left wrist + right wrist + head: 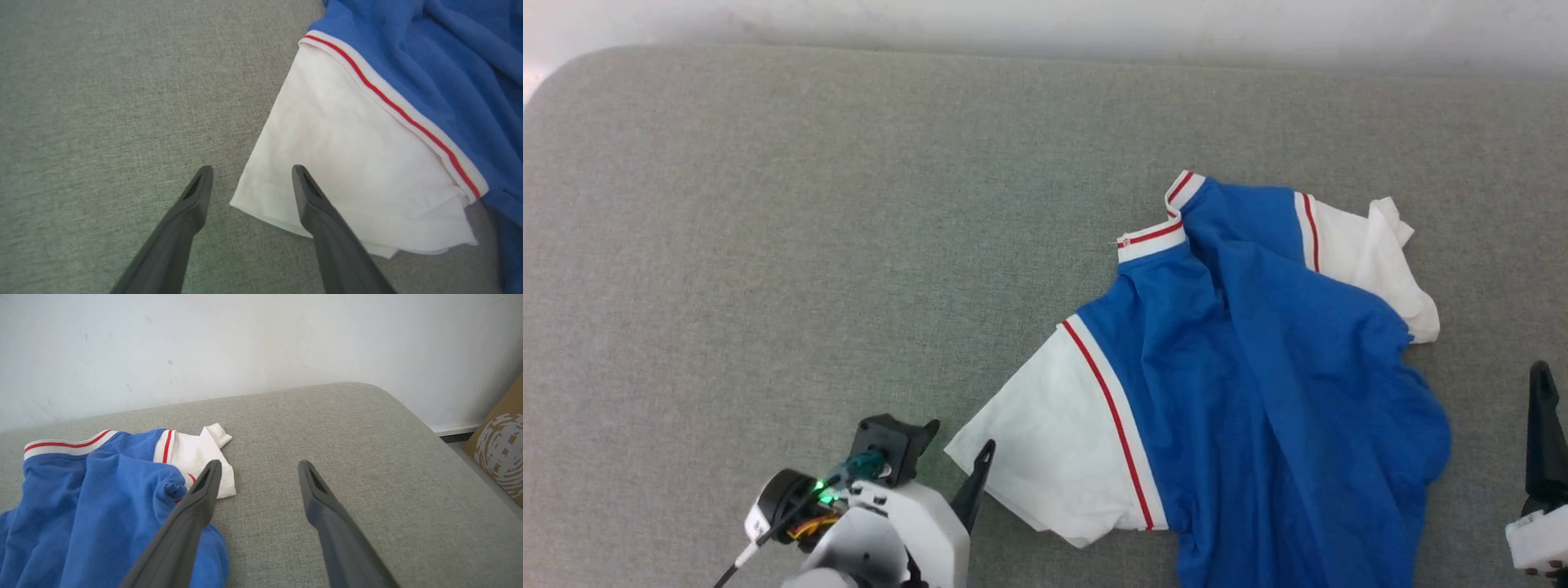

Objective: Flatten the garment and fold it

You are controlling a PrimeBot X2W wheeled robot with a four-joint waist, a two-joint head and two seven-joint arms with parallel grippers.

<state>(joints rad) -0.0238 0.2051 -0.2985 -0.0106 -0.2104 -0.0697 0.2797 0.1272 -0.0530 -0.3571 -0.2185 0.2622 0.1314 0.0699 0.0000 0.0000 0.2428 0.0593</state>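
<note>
The garment (1258,367) lies crumpled on the grey padded surface, blue body bunched in folds and running off the bottom of the head view. Its near white sleeve (1054,441) is spread flat toward the left; the far sleeve (1372,253) is rumpled. The red-striped neck band (1156,237) points to the back. My left gripper (960,435) is open at the near sleeve's corner. In the left wrist view (252,169) one finger overlaps the sleeve hem (278,204) and the other stands over bare surface. My right gripper (1543,408) is open (259,465) just right of the garment (94,490), holding nothing.
The grey surface (809,204) stretches wide to the left and back, ending at a white wall (245,343). Its rounded right corner (400,400) drops off toward a cardboard box (500,457) on the floor.
</note>
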